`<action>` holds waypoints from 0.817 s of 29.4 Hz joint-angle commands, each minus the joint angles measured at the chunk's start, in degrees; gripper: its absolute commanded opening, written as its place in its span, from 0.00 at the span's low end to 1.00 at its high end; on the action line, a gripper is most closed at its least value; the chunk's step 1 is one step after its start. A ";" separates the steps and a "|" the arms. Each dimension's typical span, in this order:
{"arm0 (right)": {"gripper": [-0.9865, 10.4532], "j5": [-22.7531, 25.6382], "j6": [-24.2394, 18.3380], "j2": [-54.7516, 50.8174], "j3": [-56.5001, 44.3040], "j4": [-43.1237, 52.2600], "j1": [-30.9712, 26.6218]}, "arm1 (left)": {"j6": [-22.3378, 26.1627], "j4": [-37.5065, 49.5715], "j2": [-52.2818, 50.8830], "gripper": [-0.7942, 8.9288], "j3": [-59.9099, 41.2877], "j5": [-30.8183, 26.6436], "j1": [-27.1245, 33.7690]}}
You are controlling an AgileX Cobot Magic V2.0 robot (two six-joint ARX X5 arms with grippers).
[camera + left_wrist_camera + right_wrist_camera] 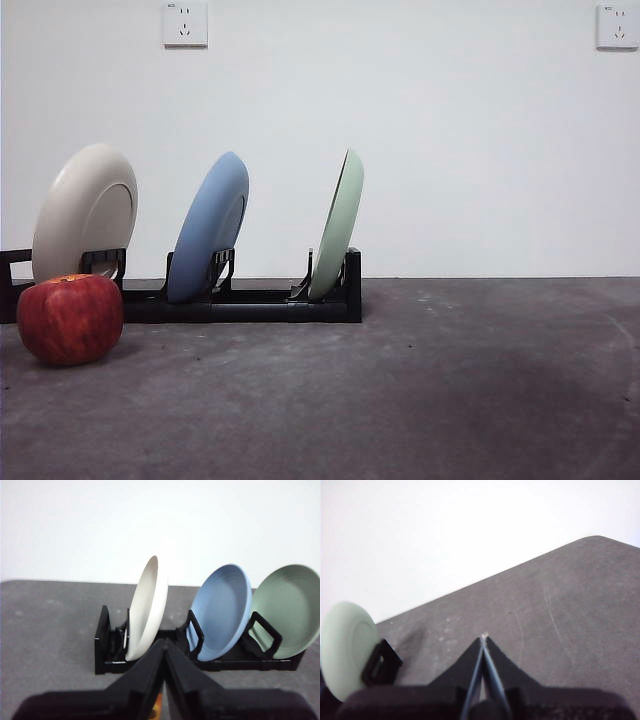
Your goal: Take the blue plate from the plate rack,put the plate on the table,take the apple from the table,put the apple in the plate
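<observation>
Blue plate (pixel 209 228) stands on edge in the middle slot of the plate rack (pixel 250 302), leaning between its black prongs, with the cream-white plate (pixel 85 212) in the slot on one side and the pale green plate (pixel 337 224) on the other; none of the three touches another. Rack sits on the desk (pixel 420 390), well forward of the white wall (pixel 450 140), which carries two sockets (pixel 185 23) high up. Apple (pixel 70 318) rests on the desk in front of the rack, just before the cream-white plate, stem end up. My left end effector (pixel 165 647) has its jaws pressed together, holds nothing, and hangs clear of the rack, pointed at the gap between the cream-white and blue plates. My right end effector (pixel 483 642) is likewise closed and empty, over bare desk to the side of the green plate. Neither arm appears in the front view.
</observation>
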 commanded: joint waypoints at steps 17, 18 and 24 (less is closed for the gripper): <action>0.09 -2.62 0.28 34.12 34.71 -29.48 0.04 | -3.45 -22.43 35.95 0.08 36.26 1.33 0.17; 0.09 -4.00 -0.22 35.69 35.87 -30.10 0.04 | -3.23 -23.08 37.81 0.08 37.97 3.06 0.17; 0.09 -15.63 -6.58 46.05 42.51 -33.55 0.04 | -3.28 -25.18 52.48 0.08 50.62 16.87 0.09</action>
